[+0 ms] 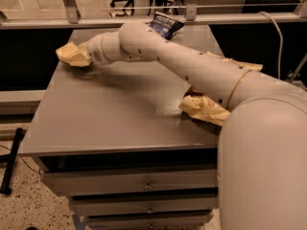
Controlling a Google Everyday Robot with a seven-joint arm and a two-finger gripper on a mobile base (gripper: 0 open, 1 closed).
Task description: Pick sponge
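Observation:
My gripper (72,55) is at the far left edge of the grey table (110,123), at the end of my white arm (182,63), which reaches across the table from the right. The gripper's end is pale yellow and sits low over the table edge. I cannot make out the sponge as a separate thing. It may be hidden at or under the gripper's pale yellow end.
A dark blue chip bag (165,25) lies at the table's back, behind my arm. A cream-yellow chip bag (204,110) lies at the right, partly under my arm. Drawers (144,183) are below the table front. A metal rail (216,18) runs behind the table.

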